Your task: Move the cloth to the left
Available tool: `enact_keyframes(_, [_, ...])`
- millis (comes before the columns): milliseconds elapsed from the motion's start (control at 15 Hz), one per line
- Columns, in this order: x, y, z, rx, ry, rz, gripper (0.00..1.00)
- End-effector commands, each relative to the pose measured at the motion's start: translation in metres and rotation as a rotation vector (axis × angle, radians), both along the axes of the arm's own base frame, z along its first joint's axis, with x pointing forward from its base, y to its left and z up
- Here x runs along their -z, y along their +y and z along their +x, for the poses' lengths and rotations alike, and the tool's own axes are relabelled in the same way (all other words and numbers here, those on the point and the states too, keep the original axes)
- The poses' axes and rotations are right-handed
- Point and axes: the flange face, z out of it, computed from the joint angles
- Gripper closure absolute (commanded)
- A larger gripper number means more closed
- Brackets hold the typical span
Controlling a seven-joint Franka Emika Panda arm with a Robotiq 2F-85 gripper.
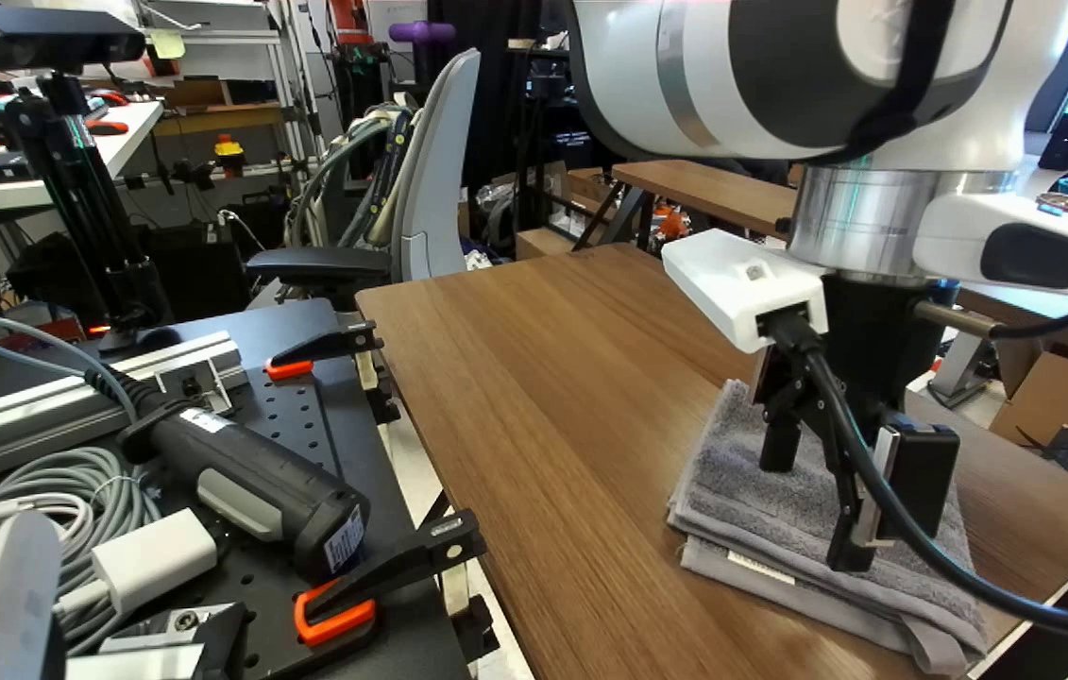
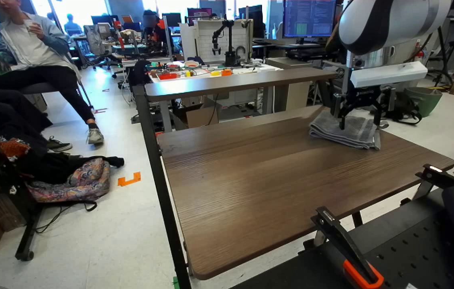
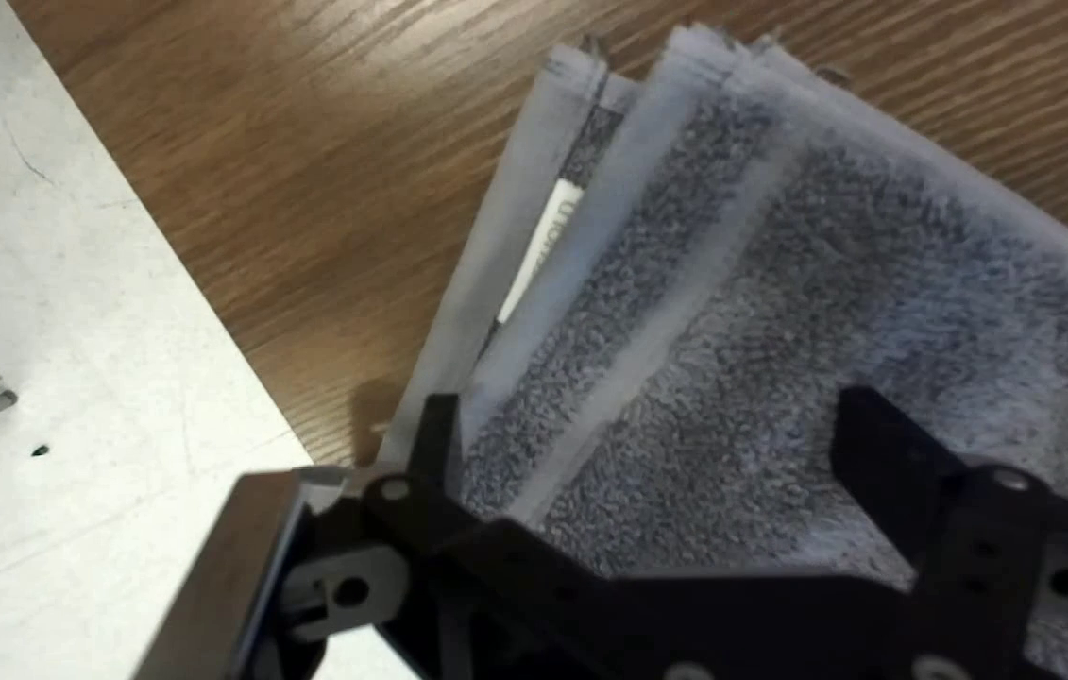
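A folded grey towel-like cloth lies on the brown wooden table, near one end. It also shows in an exterior view at the table's back right. In the wrist view the cloth fills the middle and right, with pale hems and a small white label. My gripper points down over the cloth, its fingers wide apart. In the wrist view the gripper has only flat cloth below and between its fingers. The gripper also shows in an exterior view. Whether the fingertips touch the cloth is hard to tell.
A black perforated bench runs alongside the table, with orange-tipped clamps, a handheld tool and coiled cables. A raised wooden shelf stands along the far edge. A black cable hangs from the wrist.
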Motion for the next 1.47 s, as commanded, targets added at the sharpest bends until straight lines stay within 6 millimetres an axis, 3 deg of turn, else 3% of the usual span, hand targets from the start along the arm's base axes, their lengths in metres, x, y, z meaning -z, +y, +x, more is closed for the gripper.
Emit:
enact_keyframes(0, [0.014,0.007,-0.005,-0.022,0.048,0.023,0.0])
enact_keyframes(267, [0.029,0.027,-0.027,-0.08,0.104,0.046,0.0])
enact_keyframes(600, [0.041,0.067,-0.072,-0.201,0.193,0.094,0.0])
enact_keyframes(1067, [0.018,0.135,-0.125,-0.357,0.247,0.166,0.0])
enact_keyframes(1400, [0.001,0.141,-0.125,-0.358,0.23,0.157,0.0])
